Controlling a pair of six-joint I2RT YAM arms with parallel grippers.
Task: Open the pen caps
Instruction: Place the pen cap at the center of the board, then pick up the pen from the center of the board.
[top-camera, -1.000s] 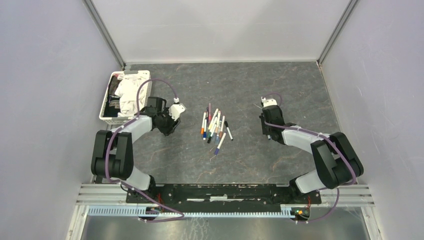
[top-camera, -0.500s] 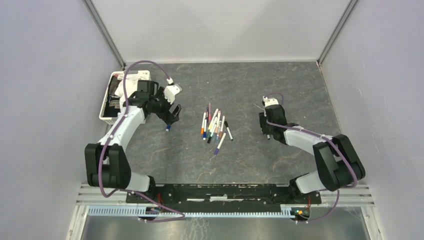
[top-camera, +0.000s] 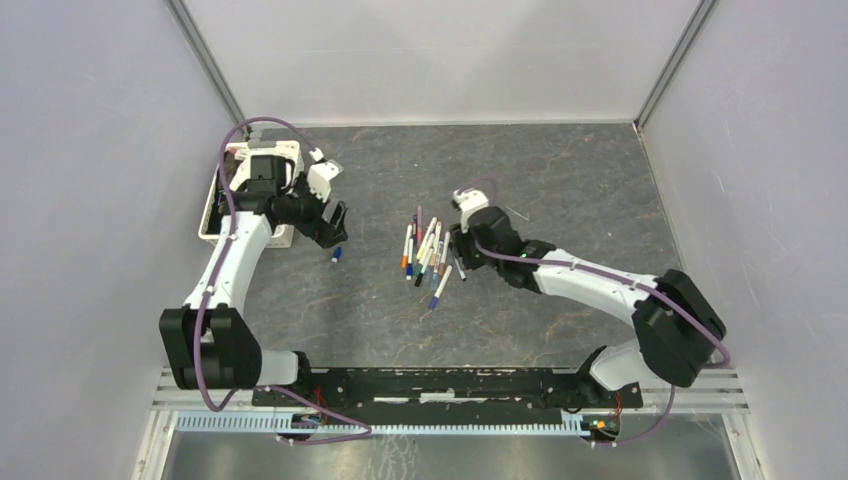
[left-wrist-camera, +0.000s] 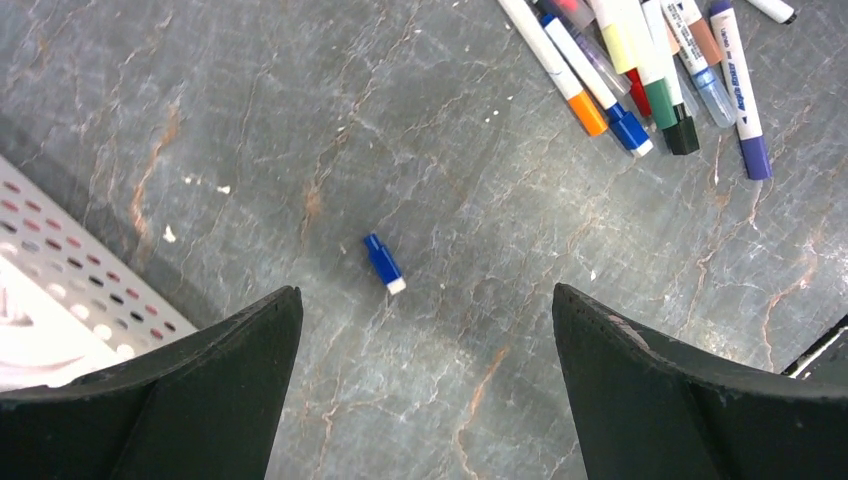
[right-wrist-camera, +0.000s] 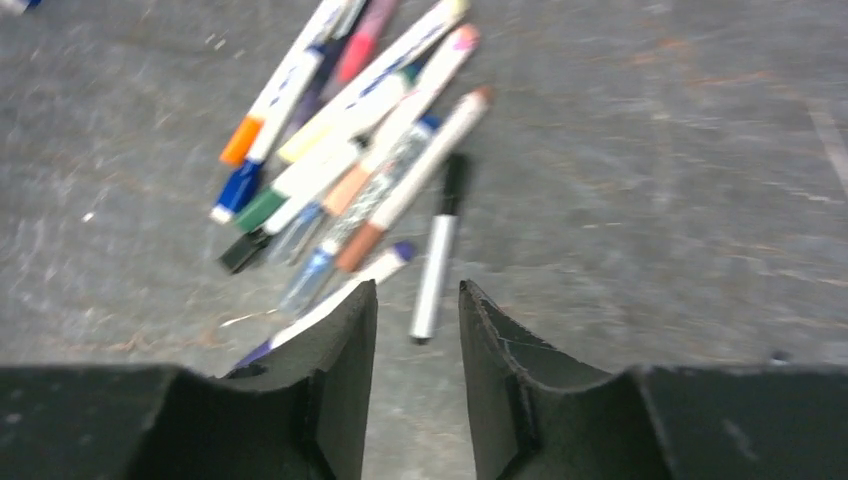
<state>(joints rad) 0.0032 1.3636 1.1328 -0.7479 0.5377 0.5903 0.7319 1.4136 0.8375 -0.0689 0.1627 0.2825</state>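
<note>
Most of my overhead view is the grey veined table (top-camera: 560, 190), with both arms stretched out over it. At the far left sits a white perforated tray (left-wrist-camera: 70, 290), and the left arm's wrist hangs over its near corner. In the middle of the table lies a pile of pens (top-camera: 428, 250), fanned out and overlapping.

My left gripper (left-wrist-camera: 425, 295) is spread wide with nothing between its fingers, hovering just right of the tray. My right gripper (right-wrist-camera: 417, 287) is at the pile's right edge, its fingers apart by a narrow gap and holding nothing. A grey pen with a black end (right-wrist-camera: 437, 250) lies on the table straight ahead of that gap.

Smallest are the pen caps (left-wrist-camera: 630, 130): orange, blue, green, black and purple ones sit on pens in the pile. One loose blue cap (left-wrist-camera: 383, 263) lies alone on the table below the left gripper, well apart from the pile.
</note>
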